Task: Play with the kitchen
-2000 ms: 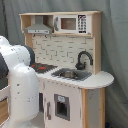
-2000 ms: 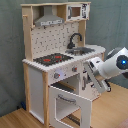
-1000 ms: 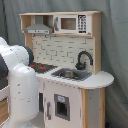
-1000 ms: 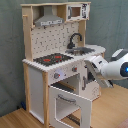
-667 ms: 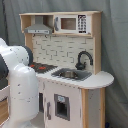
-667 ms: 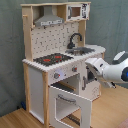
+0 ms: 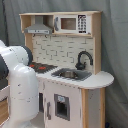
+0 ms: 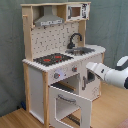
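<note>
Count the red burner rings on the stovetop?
2, side by side on the black stovetop, beside the sink. In the first exterior view the arm hides part of them.

Both exterior views aimed at the tall pale-wood-and-white toy kitchen: first from its sink end, second from its stovetop end, farther back.

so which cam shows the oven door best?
The second exterior view: the oven door hangs open toward the camera, mostly visible below the stovetop. In the first exterior view, the robot arm blocks that part of the kitchen.
</note>
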